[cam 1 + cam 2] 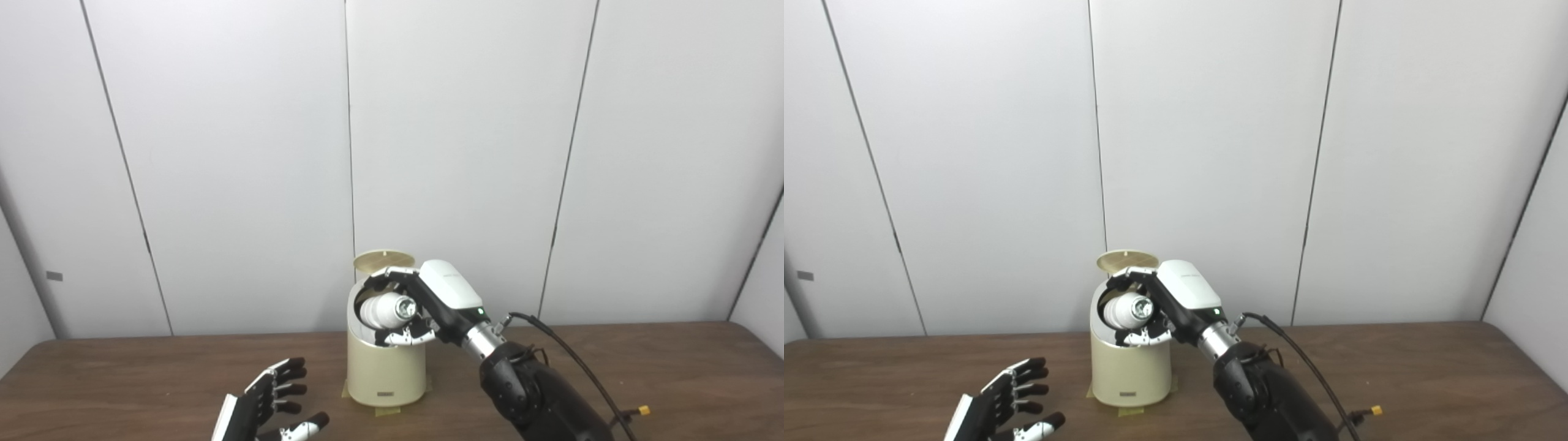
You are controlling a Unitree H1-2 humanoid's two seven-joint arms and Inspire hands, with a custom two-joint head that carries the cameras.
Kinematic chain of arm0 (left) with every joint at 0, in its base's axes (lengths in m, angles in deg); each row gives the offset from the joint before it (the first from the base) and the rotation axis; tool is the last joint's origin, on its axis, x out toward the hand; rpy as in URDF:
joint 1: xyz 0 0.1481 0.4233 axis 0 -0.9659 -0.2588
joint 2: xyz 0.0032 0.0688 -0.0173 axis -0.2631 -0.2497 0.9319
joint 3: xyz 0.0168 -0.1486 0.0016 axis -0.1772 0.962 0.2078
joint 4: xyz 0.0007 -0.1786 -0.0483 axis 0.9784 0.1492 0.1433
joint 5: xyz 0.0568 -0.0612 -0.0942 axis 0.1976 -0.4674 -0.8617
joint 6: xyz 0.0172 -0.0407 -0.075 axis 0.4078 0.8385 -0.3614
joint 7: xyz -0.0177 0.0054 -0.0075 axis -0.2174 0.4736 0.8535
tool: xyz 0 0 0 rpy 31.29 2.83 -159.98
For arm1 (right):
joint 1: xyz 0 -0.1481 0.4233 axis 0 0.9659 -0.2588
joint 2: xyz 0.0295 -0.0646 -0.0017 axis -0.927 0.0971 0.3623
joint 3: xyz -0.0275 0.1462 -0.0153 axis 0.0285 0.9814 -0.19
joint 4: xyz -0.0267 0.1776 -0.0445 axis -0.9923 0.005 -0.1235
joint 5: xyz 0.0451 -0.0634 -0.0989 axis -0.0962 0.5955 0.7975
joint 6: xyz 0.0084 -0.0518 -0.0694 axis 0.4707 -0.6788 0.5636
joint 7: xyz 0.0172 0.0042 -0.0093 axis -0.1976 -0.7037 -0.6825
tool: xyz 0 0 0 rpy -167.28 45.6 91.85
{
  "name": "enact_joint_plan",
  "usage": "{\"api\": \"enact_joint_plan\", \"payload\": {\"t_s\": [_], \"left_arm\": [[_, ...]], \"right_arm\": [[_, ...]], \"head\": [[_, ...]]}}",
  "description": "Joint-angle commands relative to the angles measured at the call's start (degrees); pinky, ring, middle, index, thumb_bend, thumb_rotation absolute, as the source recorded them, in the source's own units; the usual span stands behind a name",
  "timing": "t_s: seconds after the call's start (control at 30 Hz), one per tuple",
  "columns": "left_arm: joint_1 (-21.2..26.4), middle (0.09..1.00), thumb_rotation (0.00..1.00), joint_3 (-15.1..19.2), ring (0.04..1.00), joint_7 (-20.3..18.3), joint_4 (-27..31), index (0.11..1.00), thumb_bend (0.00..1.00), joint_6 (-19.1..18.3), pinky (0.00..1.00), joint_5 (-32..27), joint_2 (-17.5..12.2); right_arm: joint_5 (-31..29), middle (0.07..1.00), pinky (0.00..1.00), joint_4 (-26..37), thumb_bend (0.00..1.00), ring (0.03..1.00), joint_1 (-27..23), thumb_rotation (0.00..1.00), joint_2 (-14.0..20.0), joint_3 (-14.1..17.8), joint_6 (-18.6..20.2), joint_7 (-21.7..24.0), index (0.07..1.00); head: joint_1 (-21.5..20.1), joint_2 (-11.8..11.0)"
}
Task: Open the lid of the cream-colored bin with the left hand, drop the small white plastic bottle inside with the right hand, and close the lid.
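The cream-colored bin [384, 373] stands on the wooden table in the middle, with its round lid [383, 260] tipped up at the back. My right hand [422, 303] is over the bin's open mouth, shut on the small white plastic bottle [386, 308], which lies sideways just inside the rim. My left hand [269, 404] hovers low over the table to the left of the bin, open, fingers spread, holding nothing and apart from the bin.
The brown table [674, 380] runs across the whole width, backed by a white panel wall. A black cable with a yellow connector [643, 410] trails from my right arm on the table's right side.
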Motion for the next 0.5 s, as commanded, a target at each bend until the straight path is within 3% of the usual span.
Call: {"api": "enact_joint_plan", "payload": {"t_s": [0.0,0.47], "left_arm": [[0.71,0.79,0.06,-0.14,0.728,-0.19,0.43,0.815,0.73,0.59,0.62,-0.72,-0.02],[0.91,0.782,0.07,-0.33,0.725,0.1,-0.1,0.808,0.74,1.15,0.62,-0.23,-0.07]], "right_arm": [[0.01,0.676,0.45,1.42,0.81,0.554,-2.01,0.14,0.81,0.25,-0.03,0.04,0.686],[-1.36,0.66,0.41,2.43,0.81,0.525,-1.4,0.12,0.65,1.1,-1.4,0.07,0.688]], "head": [[0.03,0.12],[0.05,0.26]]}}
